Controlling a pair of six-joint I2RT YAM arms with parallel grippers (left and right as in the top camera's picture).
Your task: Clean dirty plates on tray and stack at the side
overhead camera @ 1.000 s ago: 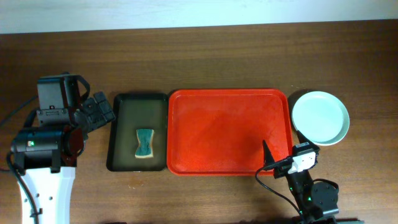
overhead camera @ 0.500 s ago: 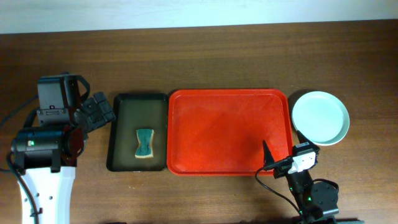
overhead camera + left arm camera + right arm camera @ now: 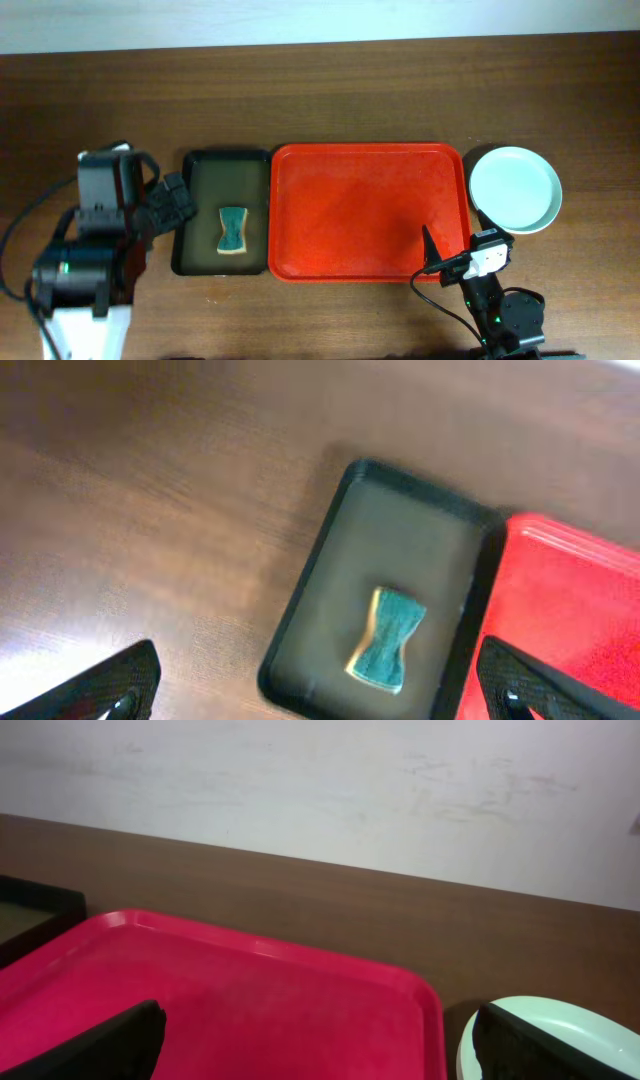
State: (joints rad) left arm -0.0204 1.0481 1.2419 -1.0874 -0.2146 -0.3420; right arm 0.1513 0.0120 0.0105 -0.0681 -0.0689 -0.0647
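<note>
The red tray [image 3: 370, 210] lies mid-table with nothing on it. A pale mint plate [image 3: 515, 188] rests on the wood just right of the tray; I cannot tell if others lie beneath it. My left gripper [image 3: 172, 205] hovers open at the left edge of a dark tray. In the left wrist view its fingers [image 3: 110, 685] stand wide apart. My right gripper [image 3: 320, 1058] is open well above the red tray's [image 3: 230, 990] near right corner, the plate [image 3: 580, 1020] peeking out behind its right finger.
A narrow dark tray [image 3: 222, 175] sits left of the red one and holds a teal sponge [image 3: 232, 230]; the left wrist view shows the sponge [image 3: 388, 637] too. Bare wooden table surrounds the trays, and a white wall runs along the far edge.
The left arm has shifted toward the table's front and a little right, closer to the dark tray. The right arm, tray and plate have not moved.
</note>
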